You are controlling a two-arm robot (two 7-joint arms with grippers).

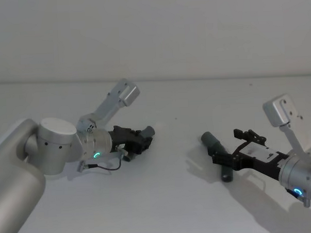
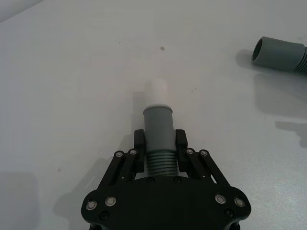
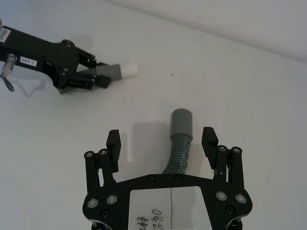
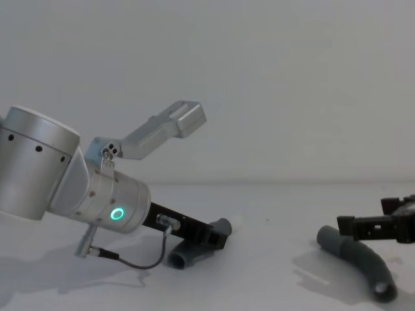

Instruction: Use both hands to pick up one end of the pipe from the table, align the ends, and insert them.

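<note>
Left hand point(image 2: 160, 140) is clamped on its hose piece point(image 2: 158, 120), gripping the ribs right behind the grey cuff, with the white tip point(image 2: 156, 92) poking forward close to the bench point(image 1: 169, 198). Right hand point(image 3: 161, 139) is wide open and straddles the other hose piece point(image 3: 181, 125), which lies on the bench. I'd drop the right hand square over the ribs just behind that cuff and close firmly. Keep the cuff bare so the white tip can slide in. Grab too far back and the curved end will probably wobble.
</note>
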